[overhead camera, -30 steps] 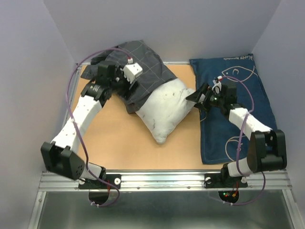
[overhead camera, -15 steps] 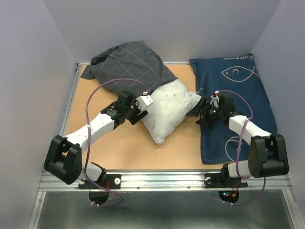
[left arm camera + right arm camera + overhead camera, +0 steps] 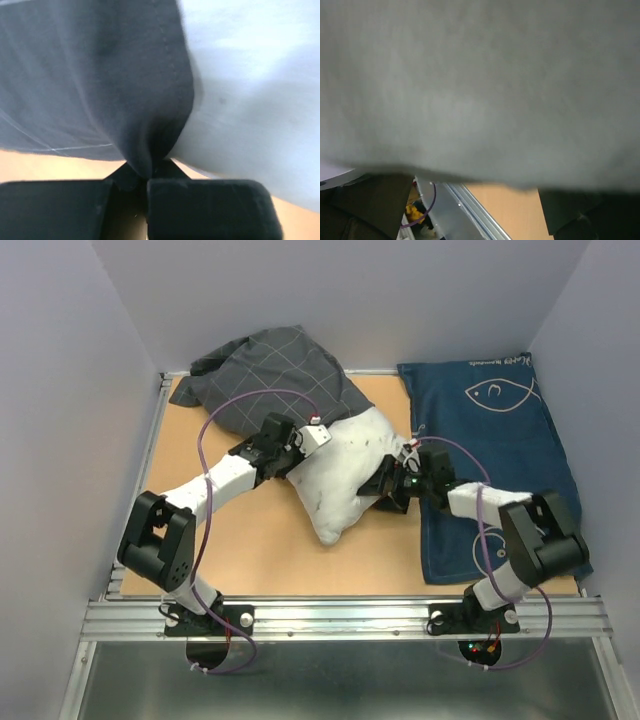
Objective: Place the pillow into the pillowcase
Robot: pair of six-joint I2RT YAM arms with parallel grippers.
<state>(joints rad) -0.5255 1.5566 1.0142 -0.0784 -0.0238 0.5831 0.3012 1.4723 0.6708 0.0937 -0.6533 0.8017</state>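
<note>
1. Lying mid-table in the top view, the pillow (image 3: 345,475) is being flanked by both arms. Its far end is being overlapped by the pillowcase (image 3: 270,370), which is bunched toward the far left of the table (image 3: 240,540). The left gripper (image 3: 300,447) is being pressed to the pillowcase hem, and the right gripper (image 3: 388,490) to the pillow's right edge, beside the navy fish-print cloth (image 3: 500,440).
2. From the left wrist, a fold of pillowcase hem is being pinched between fully closed jaws, with the pillow touching it on the right.
3. From the right wrist, the fingers (image 3: 570,215) are being held wide apart, and the pillow is being shown close against them. Whether it is being gripped cannot be told.
</note>
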